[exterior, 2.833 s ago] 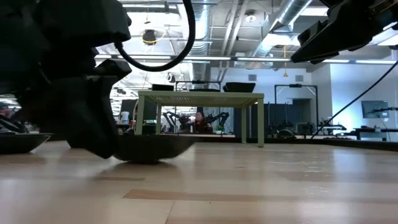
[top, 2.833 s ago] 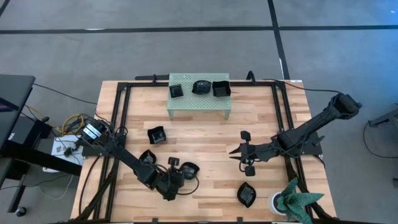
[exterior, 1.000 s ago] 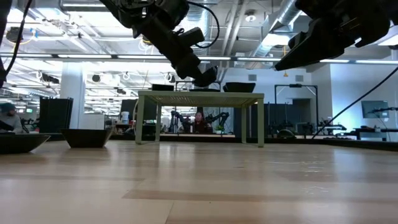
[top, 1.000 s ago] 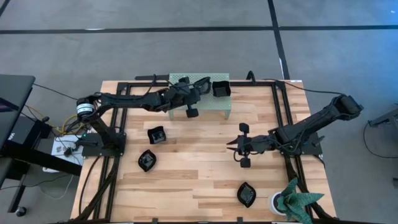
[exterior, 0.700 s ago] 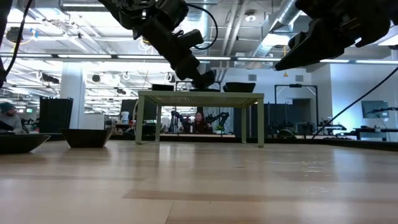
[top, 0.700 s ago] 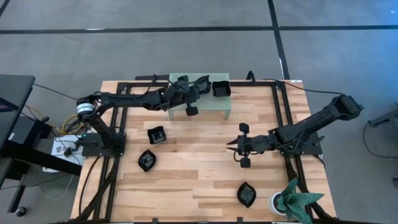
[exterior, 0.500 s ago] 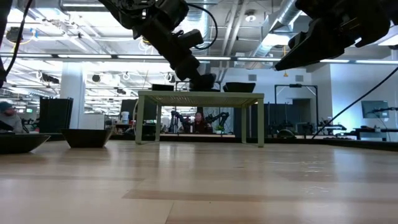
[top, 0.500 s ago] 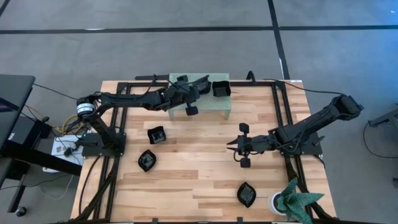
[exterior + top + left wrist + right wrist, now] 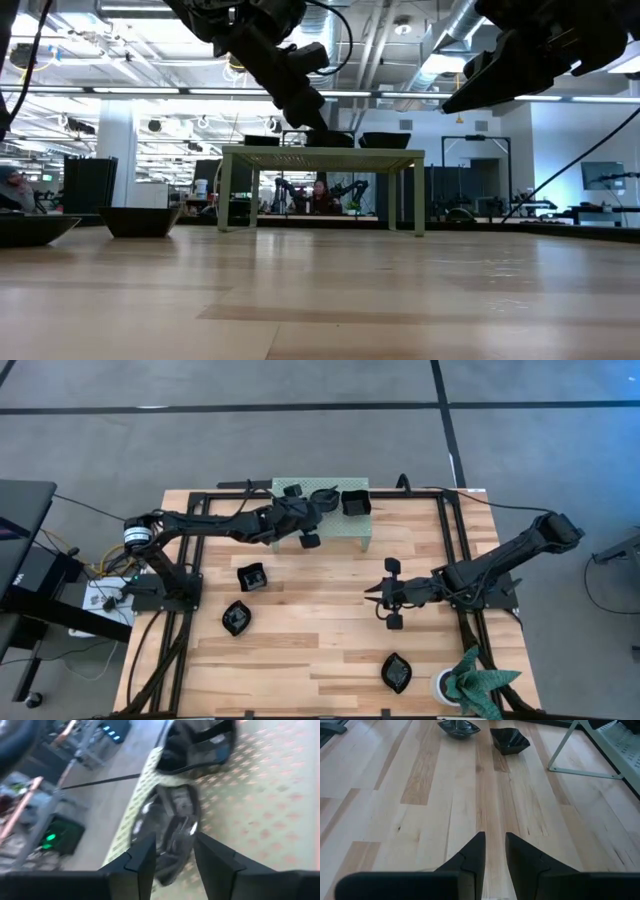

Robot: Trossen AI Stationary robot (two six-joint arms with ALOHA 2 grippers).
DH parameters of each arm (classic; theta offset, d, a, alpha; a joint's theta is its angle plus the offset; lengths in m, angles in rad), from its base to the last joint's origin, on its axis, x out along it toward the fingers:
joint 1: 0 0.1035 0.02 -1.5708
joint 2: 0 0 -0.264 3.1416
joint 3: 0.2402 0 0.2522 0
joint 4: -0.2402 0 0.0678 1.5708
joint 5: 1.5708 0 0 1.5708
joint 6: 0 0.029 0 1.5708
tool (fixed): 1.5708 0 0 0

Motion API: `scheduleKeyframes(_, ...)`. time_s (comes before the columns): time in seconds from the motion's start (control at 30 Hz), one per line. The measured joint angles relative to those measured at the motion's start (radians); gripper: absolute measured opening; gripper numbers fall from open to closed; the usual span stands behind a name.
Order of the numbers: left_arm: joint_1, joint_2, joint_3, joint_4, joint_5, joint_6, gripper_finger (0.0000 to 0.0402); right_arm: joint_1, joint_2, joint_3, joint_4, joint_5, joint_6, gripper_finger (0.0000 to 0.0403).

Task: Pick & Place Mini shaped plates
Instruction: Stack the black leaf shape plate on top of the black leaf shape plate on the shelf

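- Since about three seconds ago, our left gripper has moved up and across to the pale green perforated stand at the far side of the table, and the round black plate it carried now sits on the plate that was already on the stand's top, between the square plate at one end and another dark plate at the other
- Our left wrist view shows the two fingers slightly open, with the dish lying beyond them; we judge the plate set down and let go, with nothing gripped
- We read the stand as the drop-off point, its raised top keeping finished plates clear of the pickup area
- Our right gripper hovers over bare wood at mid-table, well apart from any dish; its fingers stand a narrow gap apart and hold nothing, which we take as waiting out of the left arm's way
- Three mini shaped plates remain on the tabletop: a square one and a wavy one on the left side, and another near the front edge beside a green plant
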Motion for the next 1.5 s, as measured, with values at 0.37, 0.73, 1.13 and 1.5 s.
scheduleKeyframes(0.37,-0.003,0.0,0.0,-0.001,-0.108,-0.004,0.0141,0.0,0.0,0.0,0.0,0.0,0.0,0.0069)
scheduleKeyframes(0.73,-0.029,0.0,0.0,-0.003,-0.047,-0.034,0.0131,0.001,0.0,0.0,0.0,-0.001,0.001,0.0069)
scheduleKeyframes(1.13,0.01,0.0,0.0,-0.008,-0.051,-0.054,0.0131,0.001,0.0,0.0,0.0,-0.002,0.001,0.0069)
scheduleKeyframes(1.5,-0.026,-0.006,0.0,-0.001,-0.046,-0.033,0.0131,0.001,0.0,0.0,0.0,-0.002,0.001,0.0069)
